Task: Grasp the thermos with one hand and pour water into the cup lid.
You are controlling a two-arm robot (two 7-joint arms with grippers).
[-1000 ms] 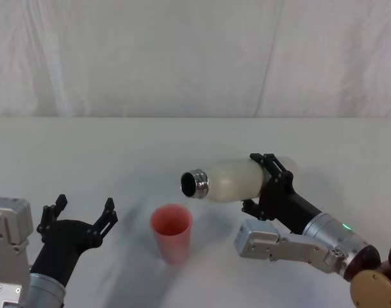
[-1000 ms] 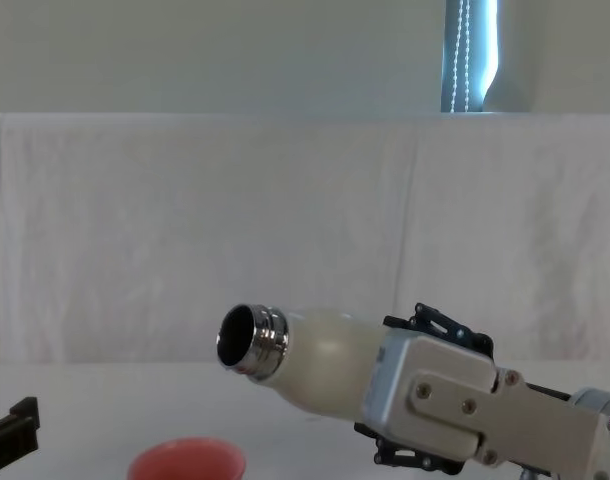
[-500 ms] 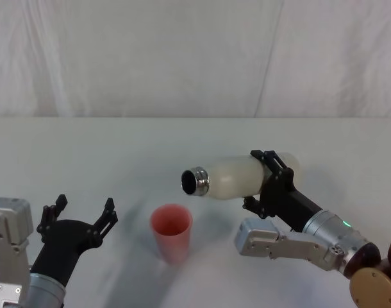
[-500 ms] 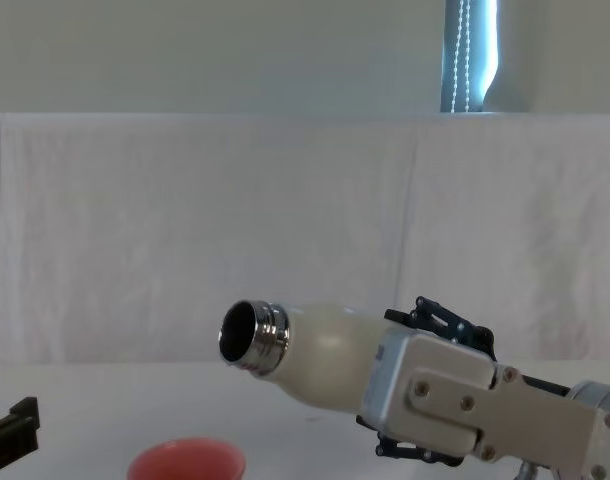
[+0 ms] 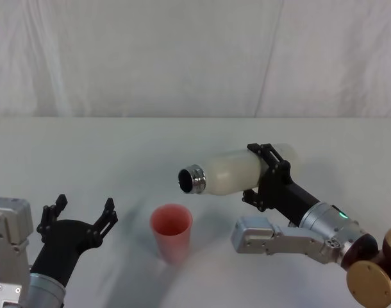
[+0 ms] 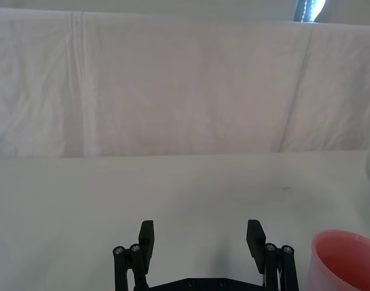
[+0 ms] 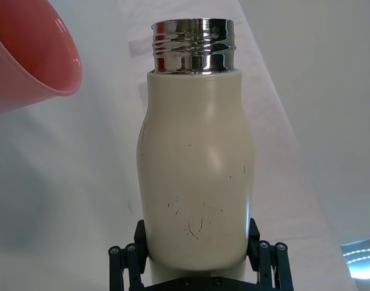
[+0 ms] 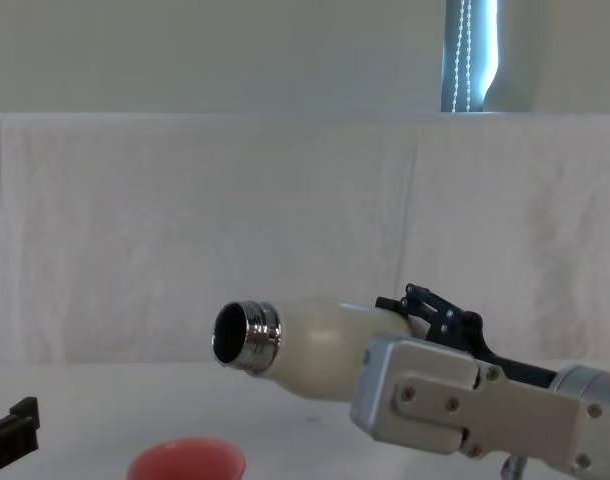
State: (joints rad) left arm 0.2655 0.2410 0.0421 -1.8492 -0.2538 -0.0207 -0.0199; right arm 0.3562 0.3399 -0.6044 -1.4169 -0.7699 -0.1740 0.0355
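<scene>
Right gripper (image 5: 263,173) clamps thermos (image 5: 231,172), lying near level above table mid-front | cup (image 5: 171,231) below, just past the neck, toward front edge | left gripper (image 5: 80,215) wide open, empty, front-left | risk: you tip now, stream may overshoot the cup

Your right gripper (image 5: 267,172) is clamped around the thermos (image 5: 231,172), which lies nearly level in the air with its steel mouth pointing toward your left — it blocks the space above and just right of the cup lid (image 5: 171,231). The mouth sits a little above and to the right of the cup's rim, with a gap between the 2. The cup stands alone on the white table (image 5: 118,154). Your left gripper (image 5: 80,212) rests wide open near the cup's left side, apart from it, with bare tabletop ahead.
</scene>
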